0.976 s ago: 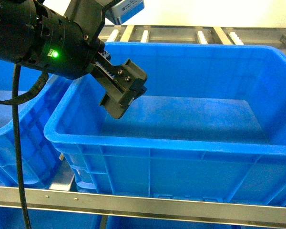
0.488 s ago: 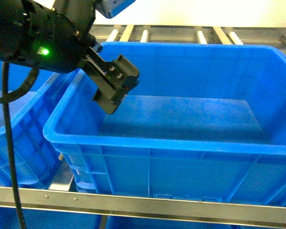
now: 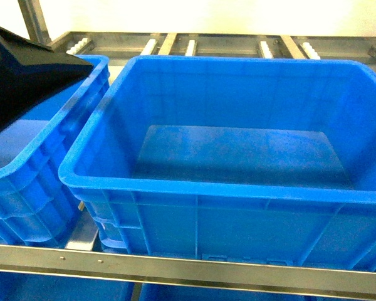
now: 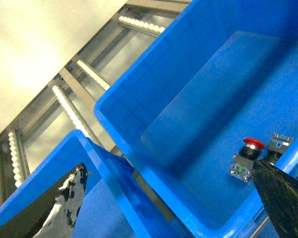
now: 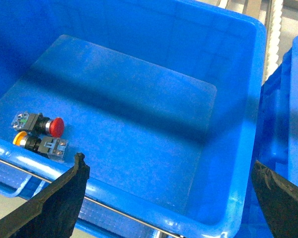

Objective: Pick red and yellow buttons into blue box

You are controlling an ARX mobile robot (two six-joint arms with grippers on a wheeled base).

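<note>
We see a blue box (image 3: 238, 188) filling most of the head view, standing on a metal rack (image 3: 175, 266) with roller rails (image 3: 194, 45) behind it. A second box (image 3: 31, 182) stands close to it on the left, and a black part of our left arm (image 3: 19, 69) reaches in over that one from the left edge.

From the head view the floor of the blue box looks bare, because its near wall hides the strip beneath it. The wrist views show more. In the right wrist view the red button (image 5: 42, 124) lies on its side on the floor of the blue box (image 5: 139, 119), close to the near wall at the left end, its cap pointing right. The yellow button (image 5: 38, 144) lies just beside it, nearer the wall, its cap pointing left; we cannot tell whether the two touch. The left wrist view shows the red button (image 4: 247, 157) in the same box (image 4: 188, 124), with a second switch base just beyond it, partly hidden.

Our left hand (image 4: 164, 208) shows two dark fingers (image 4: 52, 208) set wide apart at the lower corners, holding nothing. Our right hand (image 5: 171, 208) likewise has its fingers (image 5: 52, 203) spread far apart over the box, with nothing between them.
</note>
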